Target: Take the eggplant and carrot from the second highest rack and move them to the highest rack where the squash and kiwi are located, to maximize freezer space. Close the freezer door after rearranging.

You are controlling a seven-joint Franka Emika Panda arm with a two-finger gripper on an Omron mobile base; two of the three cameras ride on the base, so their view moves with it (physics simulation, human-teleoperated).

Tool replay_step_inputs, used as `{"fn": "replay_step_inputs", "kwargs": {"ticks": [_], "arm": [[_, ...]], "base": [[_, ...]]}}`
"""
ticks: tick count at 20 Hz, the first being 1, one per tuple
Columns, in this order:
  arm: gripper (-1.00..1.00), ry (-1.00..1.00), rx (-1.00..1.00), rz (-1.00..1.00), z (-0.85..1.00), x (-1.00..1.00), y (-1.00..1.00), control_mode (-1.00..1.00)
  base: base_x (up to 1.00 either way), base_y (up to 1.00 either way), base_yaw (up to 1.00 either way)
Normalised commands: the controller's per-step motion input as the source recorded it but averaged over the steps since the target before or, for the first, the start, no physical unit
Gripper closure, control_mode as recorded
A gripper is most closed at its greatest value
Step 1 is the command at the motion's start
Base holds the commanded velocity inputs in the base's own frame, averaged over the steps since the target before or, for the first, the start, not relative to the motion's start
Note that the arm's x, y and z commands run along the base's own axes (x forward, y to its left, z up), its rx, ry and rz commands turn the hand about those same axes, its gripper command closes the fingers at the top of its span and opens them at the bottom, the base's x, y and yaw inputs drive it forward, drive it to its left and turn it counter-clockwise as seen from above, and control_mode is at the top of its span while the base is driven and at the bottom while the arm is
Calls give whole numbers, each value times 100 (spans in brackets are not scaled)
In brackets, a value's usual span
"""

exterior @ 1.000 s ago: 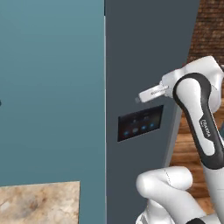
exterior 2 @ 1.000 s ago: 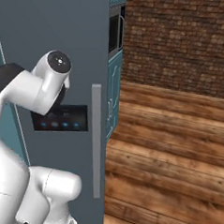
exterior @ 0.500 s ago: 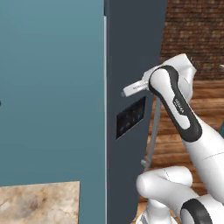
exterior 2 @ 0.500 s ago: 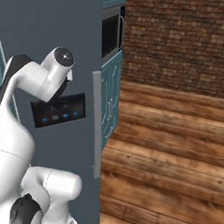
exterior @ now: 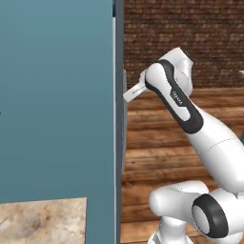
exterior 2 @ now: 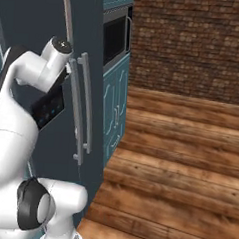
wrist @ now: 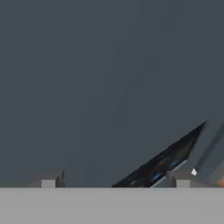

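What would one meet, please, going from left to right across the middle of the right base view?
The robot's white arm → the dark display panel on the freezer door → its grey bar handles → the teal cupboard doors → the wooden floor.

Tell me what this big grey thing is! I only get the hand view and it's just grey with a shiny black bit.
Observer: That grey is the freezer door. The white arm is reaching up to it, and the gripper sits very close to its face with the fingers apart.
Operator: And the shiny black bit?
Observer: It's a dark screen panel set in the door. Just beside it are two grey bar handles running up and down.
Operator: Is the door shut?
Observer: In the left base view the door is edge-on and lies in line with the freezer's teal side wall, so it looks shut or nearly so.
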Motion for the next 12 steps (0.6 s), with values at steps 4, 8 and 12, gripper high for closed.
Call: {"fn": "replay_step_inputs", "kwargs": {"ticks": [4, 8, 12], "arm": [[-100, -1, -11, 13, -44, 5, 71, -100], [-100, -3, -12, 2, -36, 0, 65, -100], [-100, -3, -15, 0, -28, 0, 49, -100]], "base": [[0, 0, 0], [0, 0, 0], [0, 0, 0]]}}
